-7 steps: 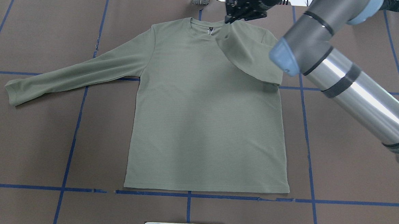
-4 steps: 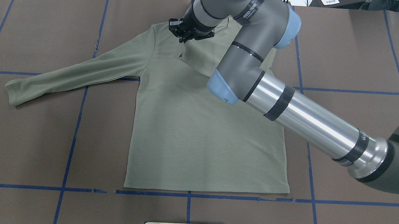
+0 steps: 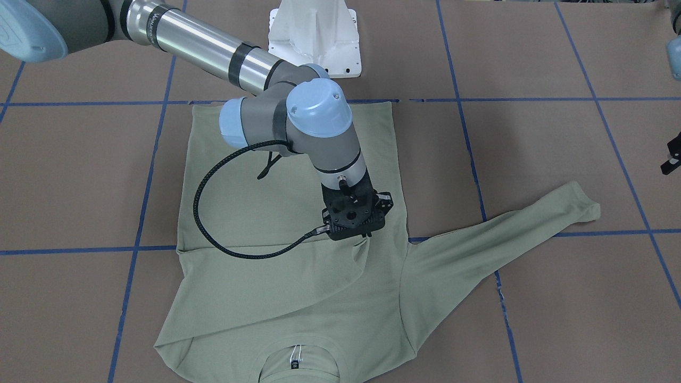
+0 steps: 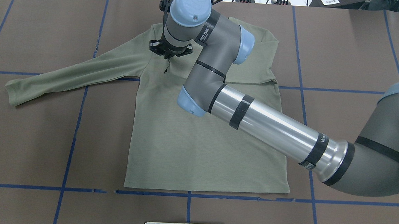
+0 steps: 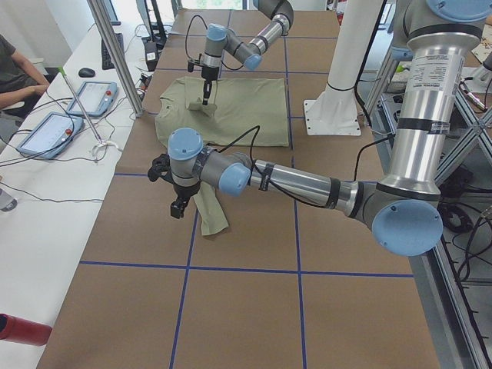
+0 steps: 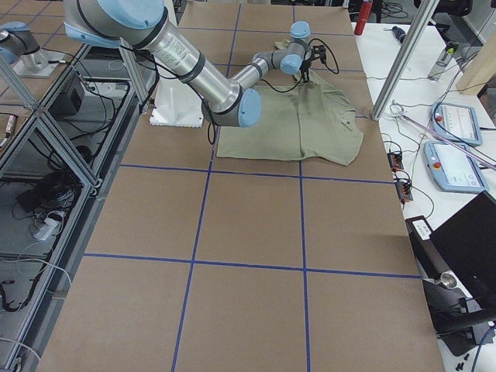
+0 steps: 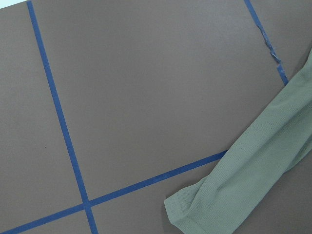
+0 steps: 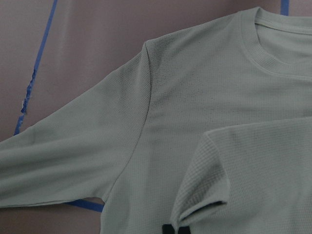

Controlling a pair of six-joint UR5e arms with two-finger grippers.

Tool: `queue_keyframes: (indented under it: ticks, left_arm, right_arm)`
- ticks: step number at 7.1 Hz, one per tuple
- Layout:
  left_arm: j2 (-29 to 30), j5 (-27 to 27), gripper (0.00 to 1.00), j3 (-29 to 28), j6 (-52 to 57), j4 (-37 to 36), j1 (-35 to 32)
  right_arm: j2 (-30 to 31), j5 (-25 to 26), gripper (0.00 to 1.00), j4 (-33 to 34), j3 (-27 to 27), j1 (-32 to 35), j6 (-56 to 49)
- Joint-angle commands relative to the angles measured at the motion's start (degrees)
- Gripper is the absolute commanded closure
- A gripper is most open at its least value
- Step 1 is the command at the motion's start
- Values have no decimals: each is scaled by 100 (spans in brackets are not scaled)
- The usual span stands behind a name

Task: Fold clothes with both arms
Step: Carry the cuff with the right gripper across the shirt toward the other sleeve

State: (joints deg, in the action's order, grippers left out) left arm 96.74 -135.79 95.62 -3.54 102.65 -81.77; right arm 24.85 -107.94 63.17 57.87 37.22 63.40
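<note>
Since a second ago the right gripper (image 4: 168, 57) has crossed from the far right shoulder to just inside the left shoulder, drawing the right sleeve (image 3: 276, 287) over the chest. Nearest the robot, the shirt (image 4: 201, 149) lies flat on the brown table (image 4: 30, 144), its hem just beyond a blue tape line (image 4: 351, 203). Farther out, the left sleeve (image 4: 68, 76) stretches aside. The left gripper (image 5: 178, 206) hangs near its end, and its fingers are wide apart. Beyond, the right gripper's fingers pinch the folded sleeve's cuff (image 8: 195, 214).
</note>
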Motion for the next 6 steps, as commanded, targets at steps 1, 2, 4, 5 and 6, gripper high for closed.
queue_keyframes:
  ticks: [1, 2, 4, 5, 6]
  left_arm:
    - [29, 26, 0, 0, -7, 1, 3]
    - [37, 26, 0, 9, -15, 1, 3]
    - [29, 44, 0, -78, 11, 1, 3]
    - [37, 44, 0, -105, 11, 1, 3]
    - [55, 44, 0, -114, -7, 1, 3]
  right_arm:
    - [-331, 629, 21, -303, -354, -266, -38]
    - [-340, 1130, 1, -914, -425, -441, -38]
    - [-393, 1179, 0, -956, -425, -461, -29]
    - [-393, 1187, 1, -947, -425, -461, -3]
    - [-367, 1179, 1, -912, -425, -452, 32]
